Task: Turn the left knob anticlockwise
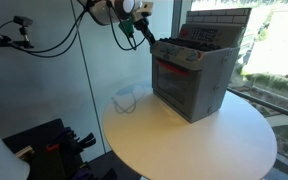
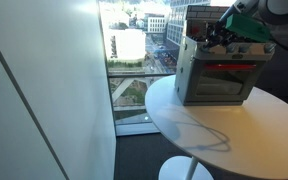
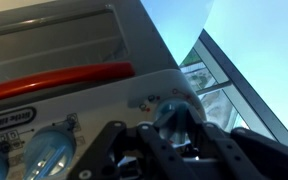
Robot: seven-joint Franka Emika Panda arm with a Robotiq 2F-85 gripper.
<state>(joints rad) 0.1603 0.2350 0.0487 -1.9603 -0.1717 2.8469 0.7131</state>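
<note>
A grey toy oven [image 1: 202, 88] with a red handle stands on the round white table [image 1: 204, 145] in both exterior views, oven [image 2: 194, 80] and table [image 2: 199, 125]. The wrist view shows the left knob [image 3: 174, 110], a small bluish dial at the end of the row beside the oven's corner. My gripper [image 3: 176, 127] is shut on it, with a dark finger on either side [image 3: 147, 140]. In the exterior views the gripper [image 1: 147, 38] [image 2: 208, 37] meets the oven's upper front corner, and the knob itself is too small to make out there.
Two alike dials [image 3: 49, 150] sit further along the row, above the red oven handle [image 3: 54, 83]. The looped shadow of a cable lies on the table near its edge. Glass walls and windows stand close around. Dark equipment [image 1: 49, 145] sits low beside the table.
</note>
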